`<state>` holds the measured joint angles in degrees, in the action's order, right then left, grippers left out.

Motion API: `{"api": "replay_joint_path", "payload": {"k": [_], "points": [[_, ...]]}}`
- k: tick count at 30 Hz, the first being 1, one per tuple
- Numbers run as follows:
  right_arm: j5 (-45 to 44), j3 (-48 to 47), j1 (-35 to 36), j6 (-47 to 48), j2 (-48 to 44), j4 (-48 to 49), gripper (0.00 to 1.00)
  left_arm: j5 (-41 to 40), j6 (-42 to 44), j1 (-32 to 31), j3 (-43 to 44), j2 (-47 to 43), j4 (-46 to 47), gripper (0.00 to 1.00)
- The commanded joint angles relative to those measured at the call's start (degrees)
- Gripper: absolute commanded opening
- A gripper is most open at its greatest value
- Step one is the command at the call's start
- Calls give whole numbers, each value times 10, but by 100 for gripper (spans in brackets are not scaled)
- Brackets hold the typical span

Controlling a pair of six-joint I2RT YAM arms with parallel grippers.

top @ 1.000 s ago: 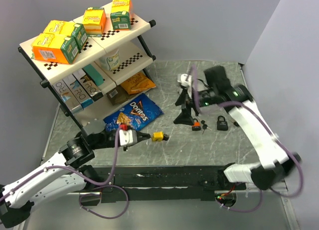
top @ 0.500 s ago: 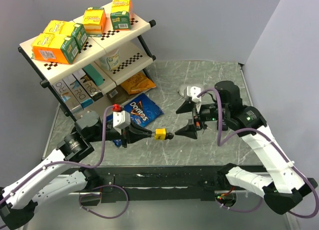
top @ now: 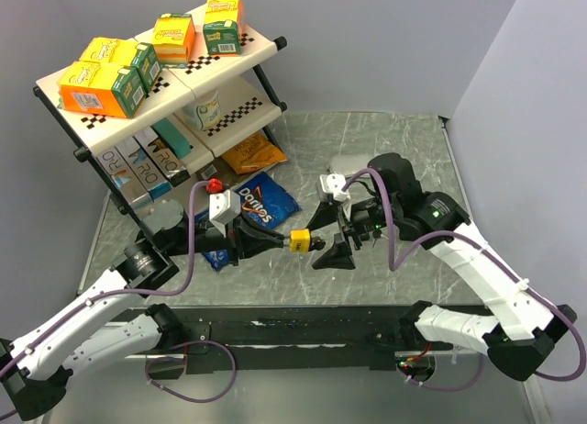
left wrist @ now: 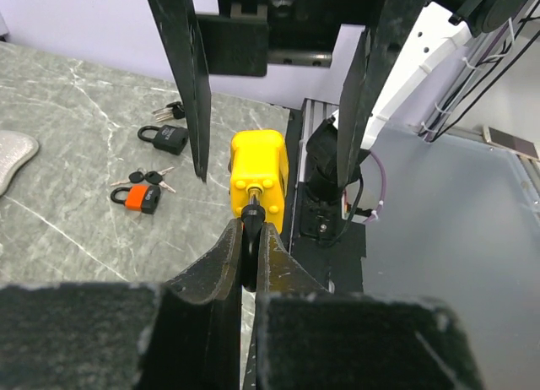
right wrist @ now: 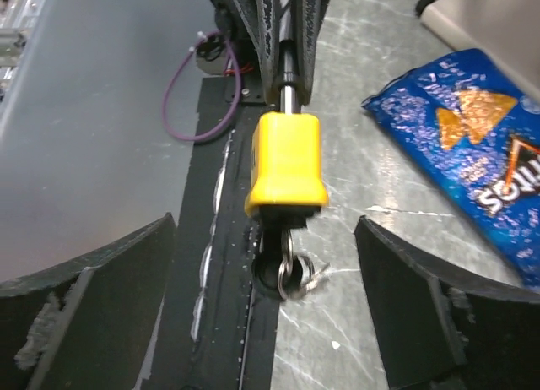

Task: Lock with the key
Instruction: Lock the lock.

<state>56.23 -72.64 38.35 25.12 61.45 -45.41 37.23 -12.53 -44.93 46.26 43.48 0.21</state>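
My left gripper (top: 275, 241) (left wrist: 251, 228) is shut on the shackle of a yellow padlock (top: 298, 241) (left wrist: 257, 166) and holds it level above the table. The key (right wrist: 285, 263) sticks out of the padlock's (right wrist: 287, 162) free end, its black head carrying a metal ring and a second key. My right gripper (top: 324, 236) (right wrist: 266, 230) stands open facing that end. Its fingers (right wrist: 93, 306) flank the key on both sides without touching it. In the left wrist view those fingers (left wrist: 181, 69) straddle the padlock.
A black padlock (left wrist: 166, 138) and an orange padlock (left wrist: 139, 197), each with small keys beside it, lie on the marble table (left wrist: 59, 154). A blue Doritos bag (top: 261, 204) lies near the shelf rack (top: 156, 103) of boxes and snacks.
My left arm has lifted the yellow padlock. My right gripper has swung back from the table's padlocks until its open fingers straddle the padlock's key end.
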Motion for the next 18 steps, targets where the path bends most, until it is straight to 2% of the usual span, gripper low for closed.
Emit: {"api": "replay_joint_path", "payload": {"k": [1, 5, 8, 9, 12, 18], "points": [[21, -22, 16, 5, 15, 11, 91, 2, -28, 2, 21, 2, 73, 1], [22, -29, 19, 1, 26, 16, 80, 0, -29, 3, 21, 4, 76, 1], [22, -31, 22, 0, 30, 20, 67, -1, -31, 3, 17, 4, 79, 1], [20, -31, 24, -2, 32, 23, 58, 0, -32, 2, 16, 5, 81, 1], [5, -31, 26, -14, 36, 36, 41, 3, -41, 3, 16, 6, 87, 1], [6, -43, 34, -22, 49, 51, 32, 17, -51, 3, 9, 20, 103, 1]]}}
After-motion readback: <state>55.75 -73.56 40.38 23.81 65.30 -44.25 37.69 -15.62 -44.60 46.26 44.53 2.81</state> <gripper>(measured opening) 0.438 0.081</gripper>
